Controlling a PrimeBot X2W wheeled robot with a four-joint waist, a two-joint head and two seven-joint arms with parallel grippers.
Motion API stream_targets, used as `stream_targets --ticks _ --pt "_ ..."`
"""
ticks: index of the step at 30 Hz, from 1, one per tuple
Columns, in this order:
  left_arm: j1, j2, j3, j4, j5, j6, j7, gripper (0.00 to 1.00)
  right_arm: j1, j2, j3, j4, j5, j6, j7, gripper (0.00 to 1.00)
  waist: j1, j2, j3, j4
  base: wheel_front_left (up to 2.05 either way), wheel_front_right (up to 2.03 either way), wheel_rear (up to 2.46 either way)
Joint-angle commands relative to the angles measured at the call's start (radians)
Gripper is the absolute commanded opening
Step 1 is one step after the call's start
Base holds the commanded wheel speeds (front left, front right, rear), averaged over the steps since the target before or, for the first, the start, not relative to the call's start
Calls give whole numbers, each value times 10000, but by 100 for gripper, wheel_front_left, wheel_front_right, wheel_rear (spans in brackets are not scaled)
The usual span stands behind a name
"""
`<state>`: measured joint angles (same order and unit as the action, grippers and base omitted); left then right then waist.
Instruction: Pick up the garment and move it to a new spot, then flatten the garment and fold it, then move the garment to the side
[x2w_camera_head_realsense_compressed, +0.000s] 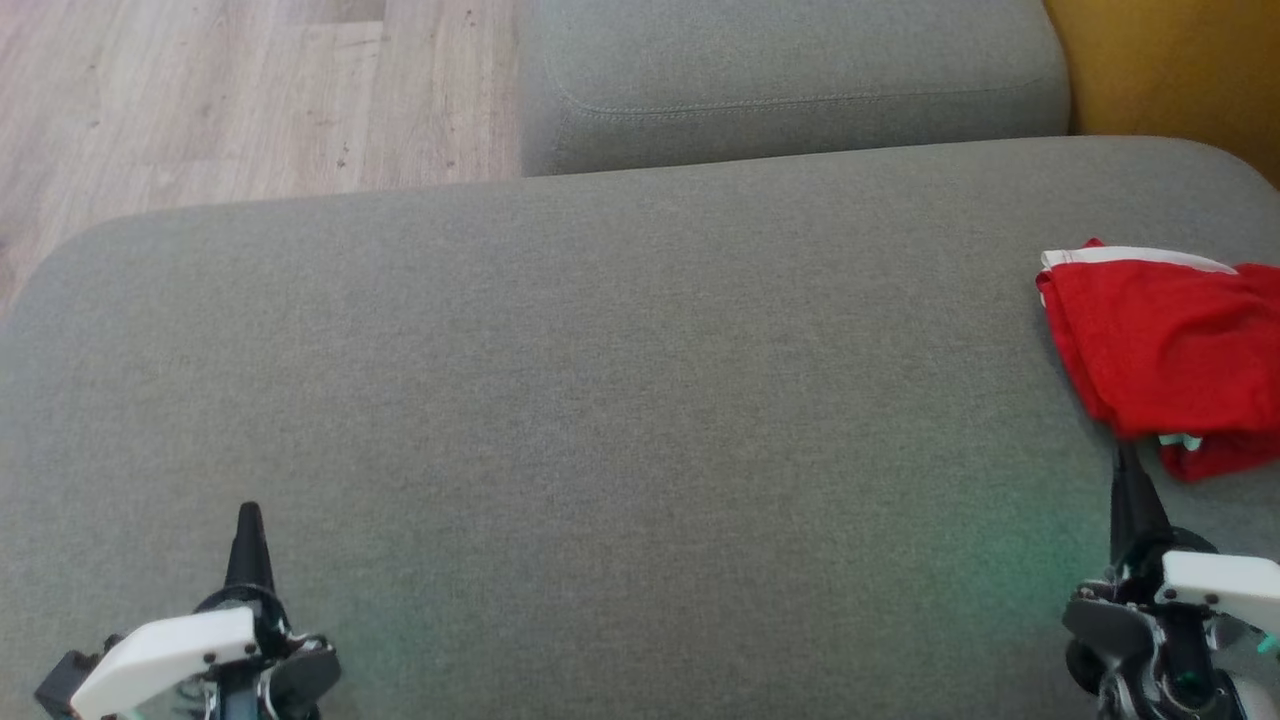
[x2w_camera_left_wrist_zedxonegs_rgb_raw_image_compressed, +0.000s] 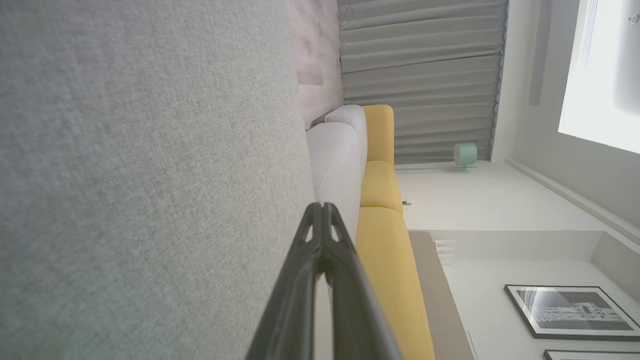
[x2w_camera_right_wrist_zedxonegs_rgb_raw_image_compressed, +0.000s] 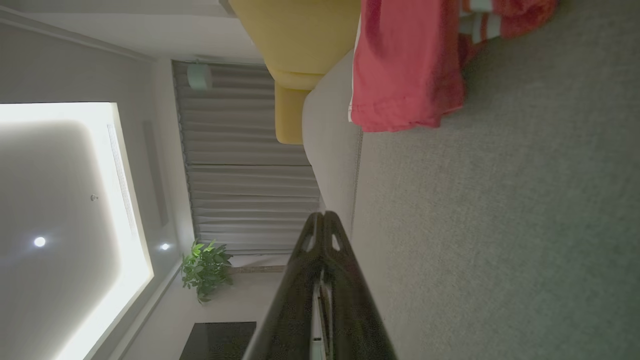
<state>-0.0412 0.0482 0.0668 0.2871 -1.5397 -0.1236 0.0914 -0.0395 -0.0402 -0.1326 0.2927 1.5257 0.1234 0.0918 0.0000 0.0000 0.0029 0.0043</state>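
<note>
Off to the far left, pale wood floor (x2w_camera_head_realsense_compressed: 200, 100) shows past the rounded edge of the big grey sofa seat (x2w_camera_head_realsense_compressed: 600, 400) the robot is facing. Low on the left, the left gripper (x2w_camera_head_realsense_compressed: 249, 520) hangs just over the fabric with its dark fingers pressed tip to tip. Its own wrist camera confirms this: the two tips (x2w_camera_left_wrist_zedxonegs_rgb_raw_image_compressed: 322, 212) meet with nothing between them. The wide middle of the seat is bare, and a second grey cushion (x2w_camera_head_realsense_compressed: 790, 90) sits behind it.

On the right, the right gripper (x2w_camera_head_realsense_compressed: 1126, 480) is likewise clenched on nothing, its tips (x2w_camera_right_wrist_zedxonegs_rgb_raw_image_compressed: 324, 220) drawn together. It points up towards the red garment (x2w_camera_head_realsense_compressed: 1170, 340), coming near its lower edge. The right wrist camera shows open grey fabric between the fingertips and the cloth (x2w_camera_right_wrist_zedxonegs_rgb_raw_image_compressed: 405, 75), so they are not touching. The garment, red with a white trim, lies at the right-hand margin of the seat, partly cut off by the frame, in a compact, doubled-over bundle rather than spread flat. A yellow sofa (x2w_camera_head_realsense_compressed: 1170, 60) stands beyond it.

To my eye the work looks close to finished. The piece seems folded and parked at the side, with both arms free. I can't rule out that it is simply a loose heap waiting to be picked up, because the layers are not clear enough to be sure.
</note>
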Motion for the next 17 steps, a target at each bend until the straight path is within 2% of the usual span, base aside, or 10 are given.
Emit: stream_targets --ticks 1,6,17 --pt "-605 34 386 -369 -221 -62 94 0 -626 -97 196 -435 286 71 94 0 0 0 1 -7 0 0 0" --pt "-670 20 474 -416 -686 -71 222 0 -685 -101 186 -479 828 73 216 0 0 0 2 -43 0 0 0" --pt "-670 20 473 -417 -687 -71 221 0 -685 -100 186 -479 828 73 216 0 0 0 2 -43 0 0 0"
